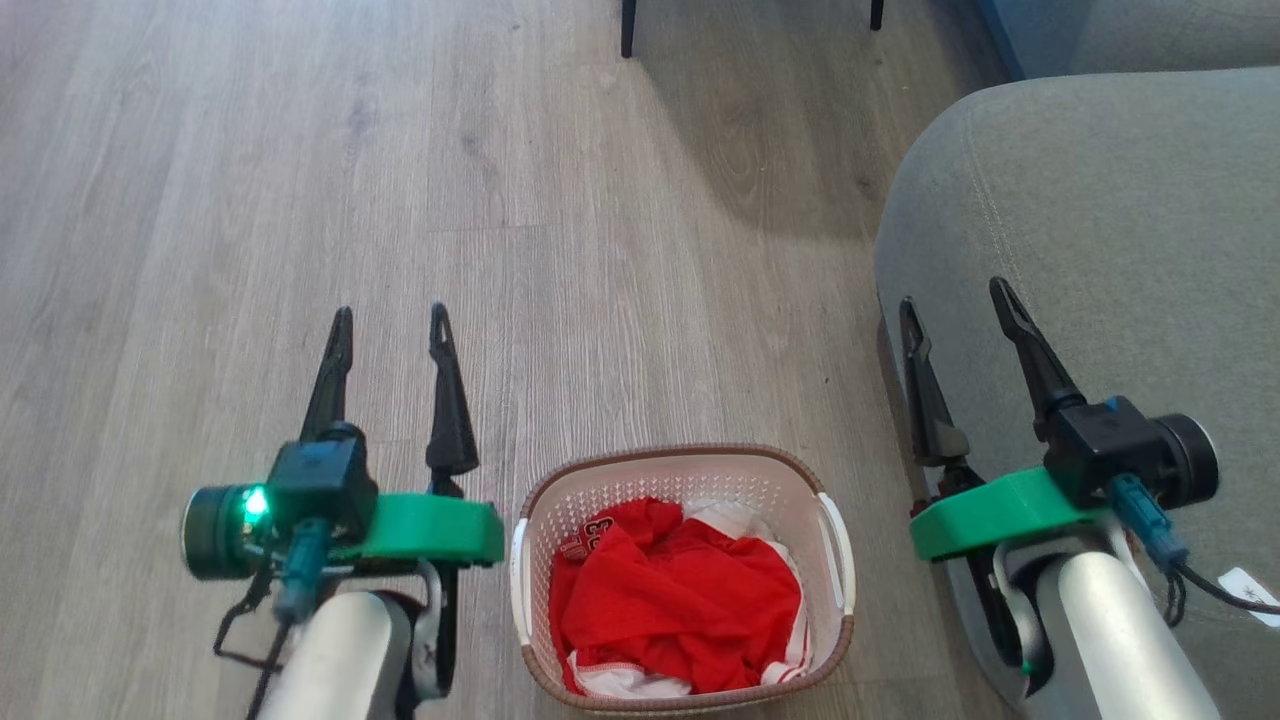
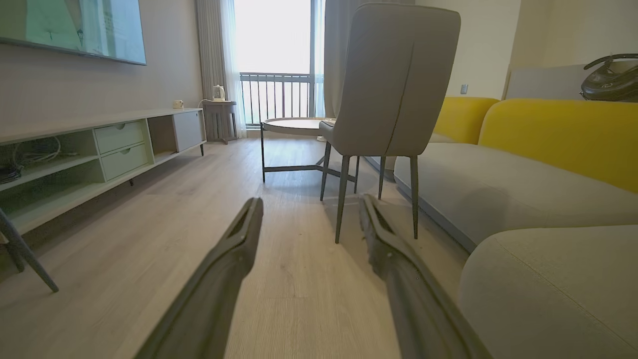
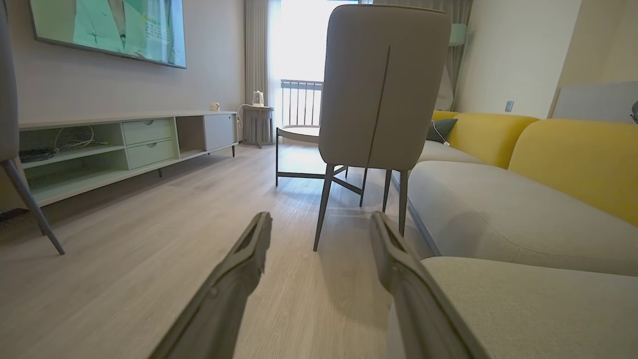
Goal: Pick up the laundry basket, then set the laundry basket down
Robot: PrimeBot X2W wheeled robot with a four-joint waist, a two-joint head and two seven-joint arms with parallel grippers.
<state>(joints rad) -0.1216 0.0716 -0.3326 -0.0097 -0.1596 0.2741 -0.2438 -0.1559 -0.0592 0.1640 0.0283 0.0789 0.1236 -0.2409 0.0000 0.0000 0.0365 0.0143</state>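
Silver forearms (image 1: 340, 650), green wrist collars (image 1: 430, 530) — long dark gripper fingers (image 1: 450, 420).

On my left wrist feed, the left gripper (image 2: 310, 202) has its two dark fingers spread apart over the pale wood floor (image 2: 299, 299). A grey chair (image 2: 394, 80) stands ahead past the tips. A grey sofa (image 2: 498, 194) with yellow backs lies to its right, and a low cabinet (image 2: 99, 149) runs along the left wall.

We see a home living room: a wall-mounted screen (image 3: 107, 30) at upper left, a low drawer cabinet (image 3: 149, 144) beneath it, a grey-and-yellow sofa (image 3: 498, 209) at right, an upholstered chair (image 3: 384, 85) mid-frame, a bright balcony window (image 3: 299, 45) behind, and a wood-look floor (image 3: 149, 259).
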